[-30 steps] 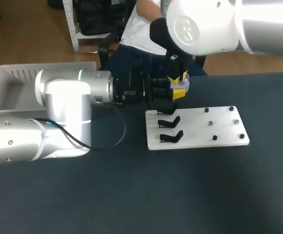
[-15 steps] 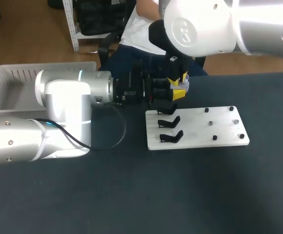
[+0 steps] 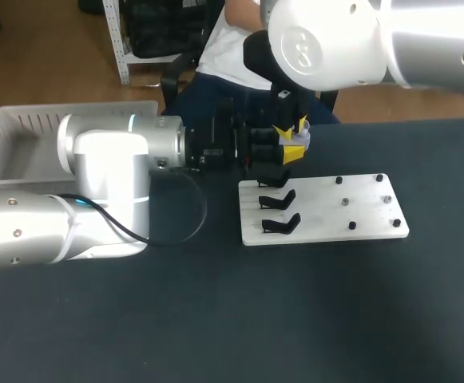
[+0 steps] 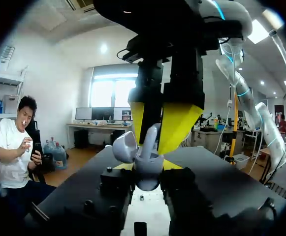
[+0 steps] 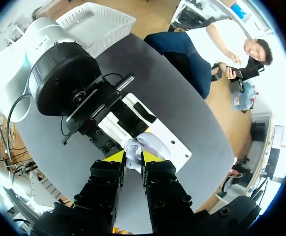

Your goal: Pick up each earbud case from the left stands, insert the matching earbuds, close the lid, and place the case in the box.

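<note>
The earbud case was a smooth, glossy, pale shell with rounded sides. Its round lid stood open, tilted to one side. My left gripper clamped the case body from both sides, above the upper left corner of the flat white board, in the upper middle of the head view. My right gripper came down from above with its yellow tips pinched on a slim pale piece standing up out of the case. I could not tell whether this was an earbud.

Compared with one second before, the big white joint of the right arm sat slightly more to the left. Since half a second before I saw no change.

The board carried three curved black stands and small black pegs. The matte dark table lay wide below and to the right of it. The ribbed white basket stood at the upper left edge, partly behind my left arm.
</note>
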Motion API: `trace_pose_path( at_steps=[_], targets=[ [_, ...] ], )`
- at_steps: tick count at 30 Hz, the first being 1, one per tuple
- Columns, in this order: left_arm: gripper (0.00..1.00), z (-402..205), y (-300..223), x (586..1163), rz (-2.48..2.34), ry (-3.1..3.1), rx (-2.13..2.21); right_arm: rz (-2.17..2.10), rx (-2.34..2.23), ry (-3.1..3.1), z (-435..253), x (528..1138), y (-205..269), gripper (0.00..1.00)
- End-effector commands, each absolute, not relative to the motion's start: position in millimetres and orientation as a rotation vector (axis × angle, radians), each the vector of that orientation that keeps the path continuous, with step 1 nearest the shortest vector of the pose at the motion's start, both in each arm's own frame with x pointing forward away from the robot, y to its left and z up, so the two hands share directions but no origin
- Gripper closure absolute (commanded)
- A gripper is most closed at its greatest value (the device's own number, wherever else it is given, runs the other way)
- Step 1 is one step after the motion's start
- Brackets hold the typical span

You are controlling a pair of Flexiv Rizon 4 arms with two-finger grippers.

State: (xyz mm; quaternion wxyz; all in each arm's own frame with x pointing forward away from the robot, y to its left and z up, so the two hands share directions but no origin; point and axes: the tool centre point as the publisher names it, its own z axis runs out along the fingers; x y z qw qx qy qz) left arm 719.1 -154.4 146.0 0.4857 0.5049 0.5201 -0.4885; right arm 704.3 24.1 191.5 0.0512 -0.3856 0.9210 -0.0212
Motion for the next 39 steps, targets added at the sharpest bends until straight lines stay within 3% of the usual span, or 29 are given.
trace_pose_path(
  at_steps=[1,39],
  targets=[
    [1.00,147.6,-155.2,720.1,-1.191,1.266,1.232,-0.062,-1.171,2.804,189.9,704.2,24.4,0.67],
    [1.00,147.6,-155.2,720.1,-1.191,1.266,1.232,-0.056,-1.081,2.769,216.1,696.7,15.2,0.65]
  ],
)
